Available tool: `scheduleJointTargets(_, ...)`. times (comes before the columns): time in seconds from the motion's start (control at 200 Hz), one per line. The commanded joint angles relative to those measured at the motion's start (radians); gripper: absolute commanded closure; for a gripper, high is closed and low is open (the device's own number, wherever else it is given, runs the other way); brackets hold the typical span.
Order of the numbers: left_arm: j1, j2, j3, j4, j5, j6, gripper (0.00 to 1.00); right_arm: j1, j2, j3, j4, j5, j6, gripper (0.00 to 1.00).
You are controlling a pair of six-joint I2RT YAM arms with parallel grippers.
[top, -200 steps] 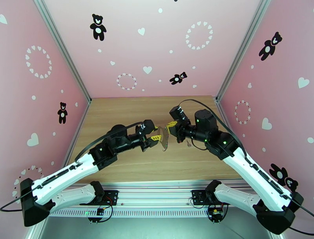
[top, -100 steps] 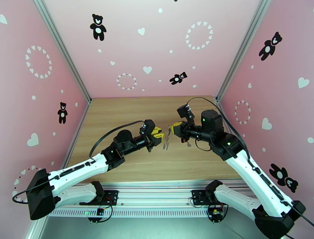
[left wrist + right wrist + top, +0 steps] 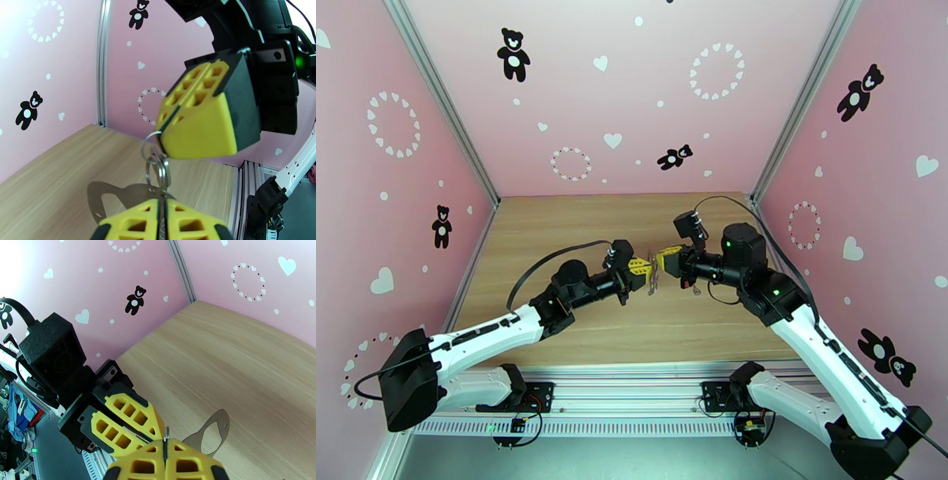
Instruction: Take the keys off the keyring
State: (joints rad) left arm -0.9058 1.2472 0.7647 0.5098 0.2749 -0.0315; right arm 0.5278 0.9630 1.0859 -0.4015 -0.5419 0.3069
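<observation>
Squeezed into a narrower gap than a moment ago, the keyring (image 3: 158, 159) hangs over the table's (image 3: 577, 229) middle, top loop pinched in the clenched right gripper (image 3: 166, 136), lower rings and flat metal tag (image 3: 118, 195) clamped in the left gripper (image 3: 162, 206).

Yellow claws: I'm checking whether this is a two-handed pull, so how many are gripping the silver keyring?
2. The yellow left claw is shut on the lower end of the silver wire keyring. The yellow right claw pinches its top loop.
</observation>
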Motion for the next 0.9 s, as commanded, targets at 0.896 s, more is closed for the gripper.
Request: scheduleJointTargets(0.896,-0.006,0.046,0.110,-0.013,0.039,0.079,0.91,-0.004,-0.042,-0.038,0.078,-0.006,0.030,1.00)
